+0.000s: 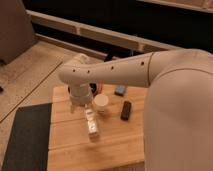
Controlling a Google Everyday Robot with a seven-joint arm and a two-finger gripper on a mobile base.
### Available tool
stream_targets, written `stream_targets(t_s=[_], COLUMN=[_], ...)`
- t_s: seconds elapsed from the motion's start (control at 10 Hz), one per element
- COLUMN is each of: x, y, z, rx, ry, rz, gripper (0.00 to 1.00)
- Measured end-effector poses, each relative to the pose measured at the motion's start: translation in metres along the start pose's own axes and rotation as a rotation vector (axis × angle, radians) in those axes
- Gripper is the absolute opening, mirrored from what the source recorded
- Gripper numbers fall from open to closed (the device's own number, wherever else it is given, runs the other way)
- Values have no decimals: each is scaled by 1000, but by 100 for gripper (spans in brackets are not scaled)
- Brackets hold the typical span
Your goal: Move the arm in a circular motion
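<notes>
- Here the arm (115, 72) is reaching from 3 o'clock across the wooden worktop (115, 145).
- Its hand (80, 96) is hanging over the worktop's 10 o'clock corner, beside a white cup (101, 102); its grip cannot be told.

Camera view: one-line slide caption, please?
Cream-white arm reaches across the wooden table, gripper low over its far left corner near a white cup.
</notes>
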Motion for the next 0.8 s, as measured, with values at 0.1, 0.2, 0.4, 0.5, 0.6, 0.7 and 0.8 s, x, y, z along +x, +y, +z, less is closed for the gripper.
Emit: stream_targets(t_s=[0.1,0.2,0.4,0.5,0.6,0.7,0.8], x=[-8,-25,-75,-94,-107,-128,-150], y=[-5,-23,-77,-100,-114,-136,-156], z=[-1,-3,-8,-7,-7,-8,-10], rx=[4,31,87,101,109,120,118], ry=[-4,-22,-71,-85,-97,-118,-143], rz=[19,55,142,166,179,194,208], gripper=[65,65,65,65,65,65,65])
